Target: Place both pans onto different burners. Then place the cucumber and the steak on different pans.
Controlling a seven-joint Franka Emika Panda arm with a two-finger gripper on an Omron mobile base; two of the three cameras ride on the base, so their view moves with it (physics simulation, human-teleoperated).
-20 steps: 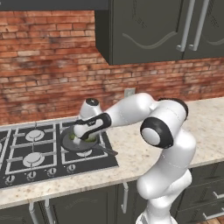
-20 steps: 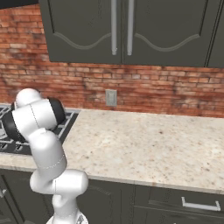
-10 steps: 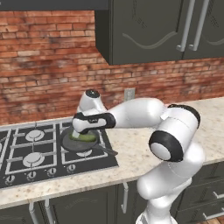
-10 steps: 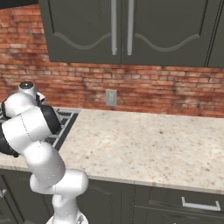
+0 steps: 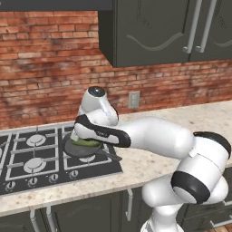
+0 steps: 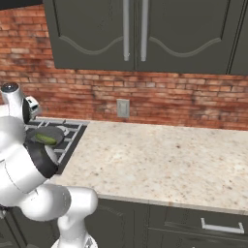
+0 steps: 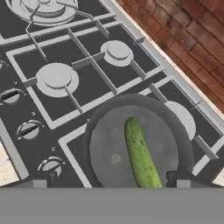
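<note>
Cucumber (image 7: 141,154), bright green, long and slim with a faintly speckled skin, lies loose on the floor of a shallow round dark grey frying pan (image 7: 105,148). The pan sits on the black cooktop (image 7: 87,83) at its end nearest the bare speckled beige stone desk (image 5: 172,149), covering one grate and partly overlapping a silvery round burner (image 7: 183,118) toward the red brick wall (image 7: 188,39).

In the left base view the white arm's wrist covers only the back part of the pan, leaving a dark rim, a sliver of green and a short dark handle (image 5: 112,156) pointing toward the desk. In the right base view the pan shows small beside the arm's white body, the green piece inside it. The hand view cuts the cucumber's near end and the pan's near rim off at its bottom edge. A second pan and the steak cannot be made out.

The claw (image 7: 111,180) hangs above the pan with its two dark fingertips (image 7: 43,178) spread wide, one on either side of the cucumber's near end, holding nothing.
</note>
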